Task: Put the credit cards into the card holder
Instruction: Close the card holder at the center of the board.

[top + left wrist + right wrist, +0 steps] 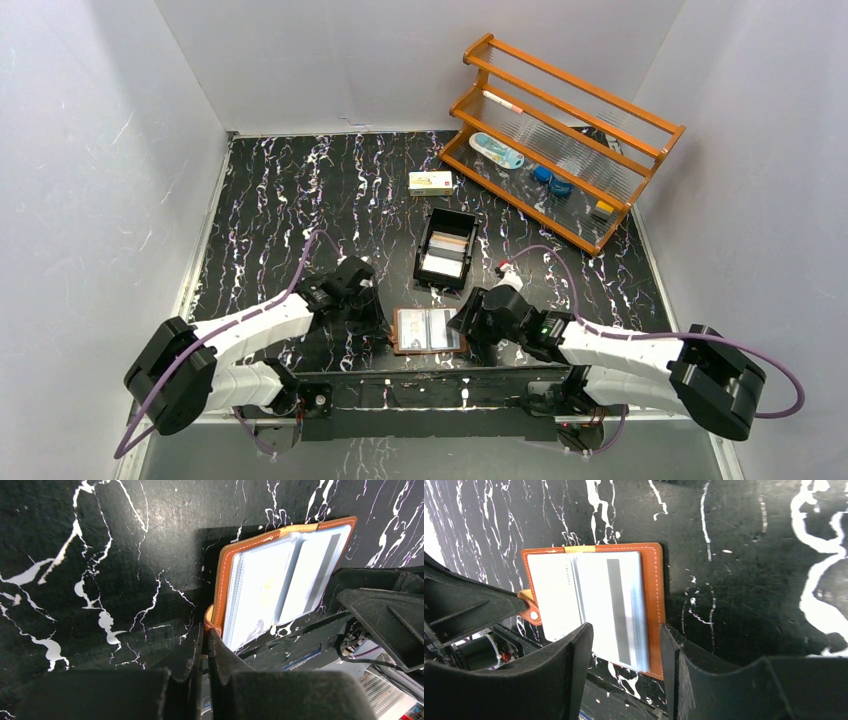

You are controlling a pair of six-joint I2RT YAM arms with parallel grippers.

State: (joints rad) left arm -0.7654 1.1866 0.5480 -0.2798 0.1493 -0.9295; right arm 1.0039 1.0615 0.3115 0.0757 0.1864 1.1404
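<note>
The brown card holder [428, 330] lies open near the table's front edge, between my two grippers. Its clear pockets [270, 580] face up. My left gripper [206, 636] is shut on the orange snap tab [210, 619] at the holder's left edge. On the other side, my right gripper [626, 630] stands open over the holder's right corner, its fingers apart on either side of the pocket edge. A white credit card with a grey stripe [610, 600] sits in the right-hand pocket. More pale credit cards [446, 252] lie in the black tray [428, 240] behind the holder.
A small white-and-yellow carton [430, 181] lies behind the tray. An orange wooden rack [560, 140] with small items stands at the back right. White walls close in both sides and the back of the black marbled table [270, 200].
</note>
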